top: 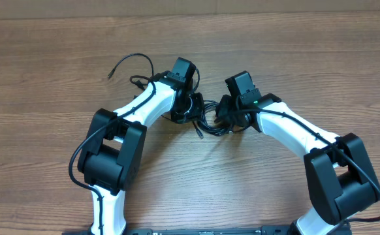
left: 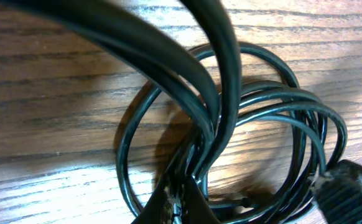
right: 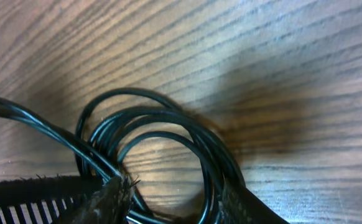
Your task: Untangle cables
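The cables lie as a small black tangle on the wooden table, between my two grippers. One strand loops away to the upper left and ends in a small plug. My left gripper is at the tangle's left edge. In its wrist view the left gripper is shut on a few strands where the loops of the cables cross. My right gripper is at the tangle's right edge. The right gripper is open, and its fingers straddle coils of the cables.
Thick blurred black strands cross close to the left wrist lens. A black ribbed part shows at lower right there, and a similar one at lower left of the right wrist view. Both white arms converge at the table's centre.
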Robot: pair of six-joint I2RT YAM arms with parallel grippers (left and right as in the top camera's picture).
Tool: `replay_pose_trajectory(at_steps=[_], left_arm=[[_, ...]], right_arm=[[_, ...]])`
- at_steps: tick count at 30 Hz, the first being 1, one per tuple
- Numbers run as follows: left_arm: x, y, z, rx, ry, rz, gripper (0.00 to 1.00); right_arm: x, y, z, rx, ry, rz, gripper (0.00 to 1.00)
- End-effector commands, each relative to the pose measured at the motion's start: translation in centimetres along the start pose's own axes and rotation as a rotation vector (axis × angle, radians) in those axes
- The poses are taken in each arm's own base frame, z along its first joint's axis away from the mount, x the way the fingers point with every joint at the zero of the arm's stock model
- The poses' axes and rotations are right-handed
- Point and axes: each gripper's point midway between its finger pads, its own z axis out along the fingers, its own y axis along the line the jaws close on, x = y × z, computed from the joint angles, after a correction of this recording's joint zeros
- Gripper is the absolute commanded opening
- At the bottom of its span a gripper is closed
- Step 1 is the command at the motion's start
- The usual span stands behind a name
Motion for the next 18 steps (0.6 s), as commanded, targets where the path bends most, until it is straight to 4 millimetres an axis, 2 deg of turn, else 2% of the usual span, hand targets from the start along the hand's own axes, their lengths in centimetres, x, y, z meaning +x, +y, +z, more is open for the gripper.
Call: replay_pose_trajectory(at_steps=[1,5,8,9,15,16,18], left_arm=[[0.0,0.8,0.3,0.014,0.027,0.013,0.04],[-0.1,-0.2,-0.6,0.155,0.071,0.088,0.04],[-0.3,-0.9,-1.9,0.296,0.092,0.168,0.04],[-0.3,-1.6,-2.7,0.381,0.098,0.216,0.04],[0.8,-4.3,-5.8,0.681,0.108,0.419,0.04],[1.0,-4.6,-6.5,0.736,0.106,0.444,0.04],[0.7,-4.5,-7.1,0.764,0.097,0.447,0.04]], right_arm=[[2.2,-0.1,0.0,-0.016,0.095,0.008,0.47],[2.8,-0.4,0.0,-0.008,0.124,0.016,0.47],[2.8,-0.4,0.0,-0.006,0.123,0.038,0.71],[2.8,-0.4,0.0,-0.006,0.123,0.038,0.74],[2.7,-0.4,0.0,-0.006,0.122,0.038,0.70],[2.7,-0.4,0.0,-0.006,0.122,0.038,0.65],[2.7,-0.4,0.0,-0.006,0.122,0.038,0.64]])
